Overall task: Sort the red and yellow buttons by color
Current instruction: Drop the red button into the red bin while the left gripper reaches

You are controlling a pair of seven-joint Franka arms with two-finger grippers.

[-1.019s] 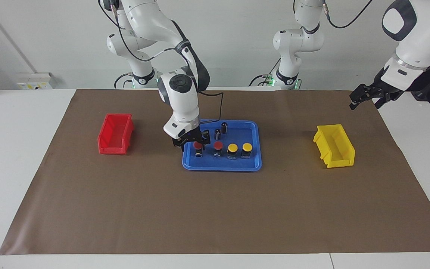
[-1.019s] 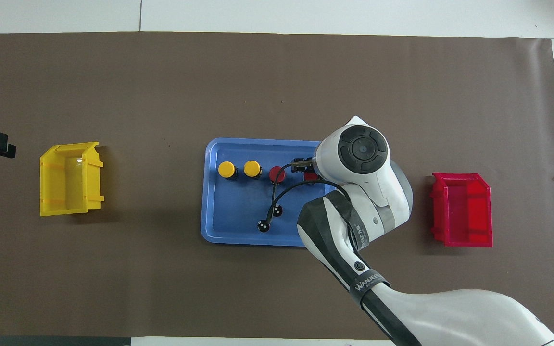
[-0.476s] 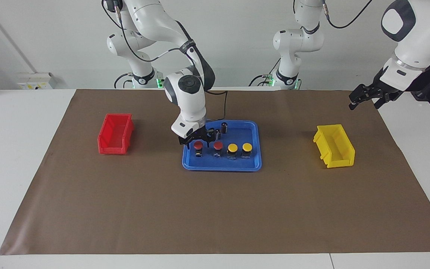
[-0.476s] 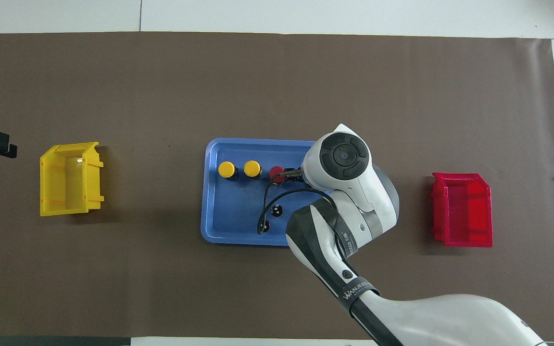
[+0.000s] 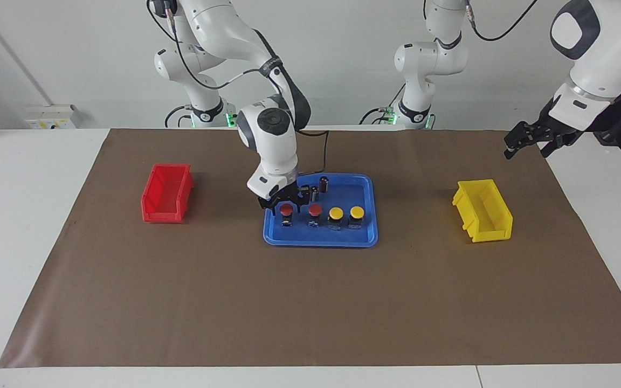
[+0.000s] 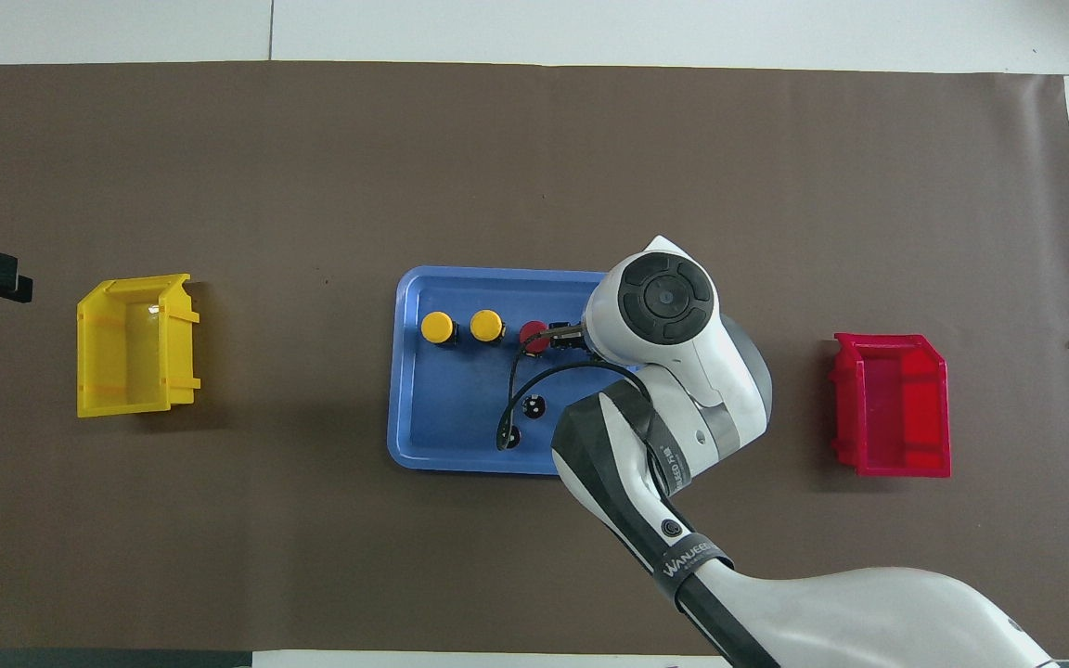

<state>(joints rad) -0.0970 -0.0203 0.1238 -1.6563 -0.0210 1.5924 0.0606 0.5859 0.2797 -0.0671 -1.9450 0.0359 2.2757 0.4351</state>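
Four buttons stand in a row in the blue tray (image 5: 321, 240). Two have red caps, one (image 5: 287, 209) at the row's end toward the right arm and one (image 5: 315, 210) beside it. The two yellow ones (image 5: 336, 214) (image 5: 357, 212) follow toward the left arm. My right gripper (image 5: 286, 205) is down in the tray around the end red button. In the overhead view its wrist hides that button, while the other red one (image 6: 532, 338) and both yellow ones (image 6: 438, 327) (image 6: 487, 325) show. My left gripper (image 5: 523, 141) waits open, raised near the yellow bin.
A red bin (image 5: 166, 193) sits on the brown mat toward the right arm's end. A yellow bin (image 5: 483, 210) sits toward the left arm's end. Two small dark cylinders (image 5: 323, 183) (image 5: 314, 193) stand in the tray nearer the robots than the buttons.
My right gripper has shifted slightly at the end red button and closed partway. The left arm has stayed put.
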